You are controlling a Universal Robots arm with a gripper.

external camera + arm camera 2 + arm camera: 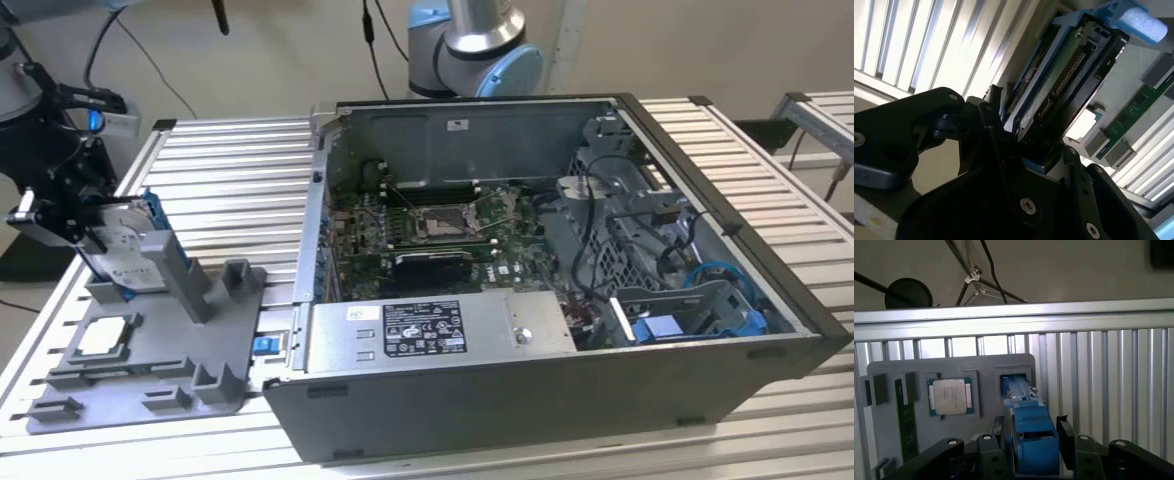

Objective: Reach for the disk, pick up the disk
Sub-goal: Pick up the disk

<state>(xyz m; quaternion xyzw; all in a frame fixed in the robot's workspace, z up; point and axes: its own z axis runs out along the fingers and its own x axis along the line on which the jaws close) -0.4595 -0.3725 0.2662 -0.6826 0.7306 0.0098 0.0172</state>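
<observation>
Slatted metal tabletop (214, 160) carries a grey holder (174, 330), and the disk (1019, 390) stands on edge in its slot, directly between the claw's jaws. The claw (1030, 421) looks closed onto both blue-edged flanks. If the pull runs off the slot's line, I judge the bracket could bind and drag the holder, or the smooth drive could slip free. The arm sits low, with the claw pointed down at the disk from above.
</observation>
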